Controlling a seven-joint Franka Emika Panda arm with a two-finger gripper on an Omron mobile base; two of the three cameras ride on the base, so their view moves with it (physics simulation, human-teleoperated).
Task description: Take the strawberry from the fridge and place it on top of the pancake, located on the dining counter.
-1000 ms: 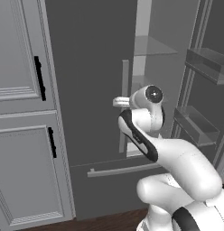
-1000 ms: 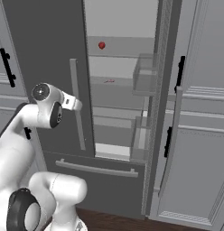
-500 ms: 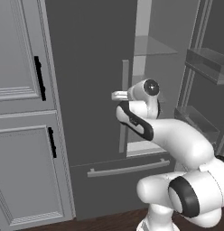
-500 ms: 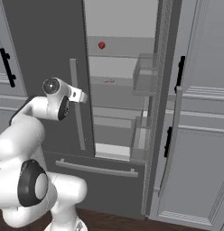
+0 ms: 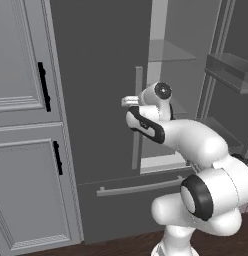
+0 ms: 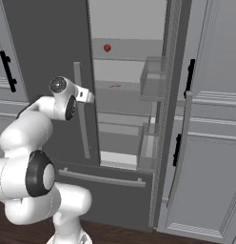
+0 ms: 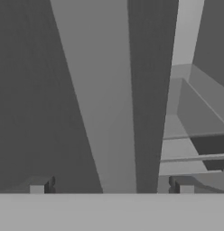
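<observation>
- one strawberry [image 6: 107, 47] sits on an upper fridge shelf, upper middle of the right base view, untouched and well apart from my tool.
- fridge [image 6: 129, 105]: right door swung wide, left door [image 5: 96, 90] shut, with its bar handle [image 7: 98, 113] running up the middle of the hand view.
- my gripper [image 7: 109, 186] is spread wide, holding nothing, its fingertips [image 7: 39, 186] low either side of that handle.
- i judge i'm at the handle-grasping step: next i close gently on the left door's handle.
</observation>
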